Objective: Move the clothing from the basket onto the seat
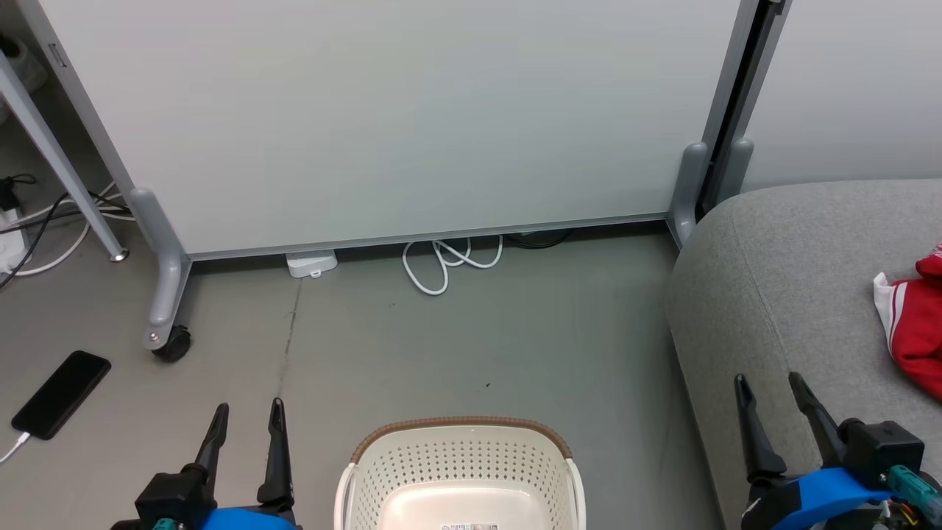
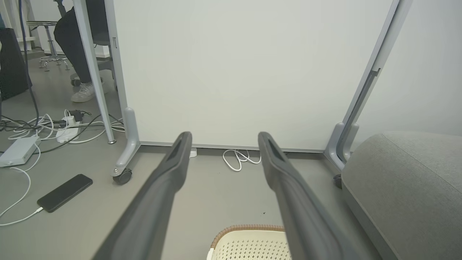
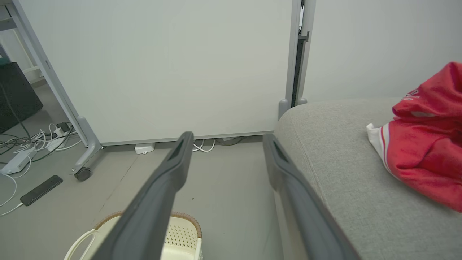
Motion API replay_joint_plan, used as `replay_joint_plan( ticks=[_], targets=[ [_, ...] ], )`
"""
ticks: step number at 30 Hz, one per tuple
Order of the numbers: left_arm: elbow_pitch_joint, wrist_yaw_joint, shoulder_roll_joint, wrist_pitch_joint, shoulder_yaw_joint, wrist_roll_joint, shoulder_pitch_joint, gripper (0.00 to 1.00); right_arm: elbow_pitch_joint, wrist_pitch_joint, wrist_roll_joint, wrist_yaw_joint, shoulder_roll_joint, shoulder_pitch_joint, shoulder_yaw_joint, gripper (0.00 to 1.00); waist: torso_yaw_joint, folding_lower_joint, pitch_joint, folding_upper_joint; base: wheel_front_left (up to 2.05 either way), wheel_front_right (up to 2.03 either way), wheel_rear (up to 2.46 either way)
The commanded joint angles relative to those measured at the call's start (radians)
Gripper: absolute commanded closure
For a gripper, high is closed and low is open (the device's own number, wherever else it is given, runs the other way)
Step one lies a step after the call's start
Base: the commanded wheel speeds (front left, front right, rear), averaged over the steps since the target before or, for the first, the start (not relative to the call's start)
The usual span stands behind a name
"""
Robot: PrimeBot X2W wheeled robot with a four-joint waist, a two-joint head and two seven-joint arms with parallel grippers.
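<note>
Both jaws stand wide with nothing between them. I have the left gripper (image 1: 249, 405) above the floor (image 1: 441, 346) and the right gripper (image 1: 767, 377) at the near edge of the seat (image 1: 751, 294). Between them the basket (image 1: 460, 460) sits on the floor, its pale bottom showing. Red clothing (image 1: 916, 331) with white trim lies on the seat, well right of the basket.

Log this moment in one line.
left hand: open, empty | right hand: open, empty | basket: visible part empty | clothing: on seat
</note>
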Motion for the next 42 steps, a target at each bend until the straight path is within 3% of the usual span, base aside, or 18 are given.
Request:
replay_joint_plan(
  ticks=[1,23,24,31,42],
  targets=[
    [0.005,-0.005,0.001,-0.004,0.001,0.008,0.004,0.0,0.004,-0.009,0.004,0.001,0.001,0.009,0.003,0.0,0.002,0.0,0.001,-0.0001,0.0,0.0,0.0],
    [0.038,-0.015,0.004,-0.004,-0.031,0.012,-0.015,0.0,0.04,-0.041,0.027,0.001,0.002,0.002,0.011,0.0,0.016,0.0,0.004,-0.0001,0.0,0.0,0.0],
    [0.039,-0.015,0.003,-0.004,-0.032,0.012,-0.015,1.0,0.042,-0.042,0.03,0.001,0.002,0.002,0.012,1.0,0.017,0.0,0.004,-0.0001,0.0,0.0,0.0],
    [0.096,-0.01,-0.012,0.007,-0.031,0.008,0.033,1.0,0.104,-0.034,0.028,0.0,0.007,0.021,0.012,1.0,0.016,0.0001,0.005,-0.0001,0.0,0.0,0.0],
    [0.075,-0.011,-0.014,0.062,-0.003,-0.195,0.009,1.0,0.1,0.006,0.239,0.0,0.006,-0.001,0.004,1.0,0.012,0.0001,0.008,-0.0001,0.0,0.0,0.0]
  ],
)
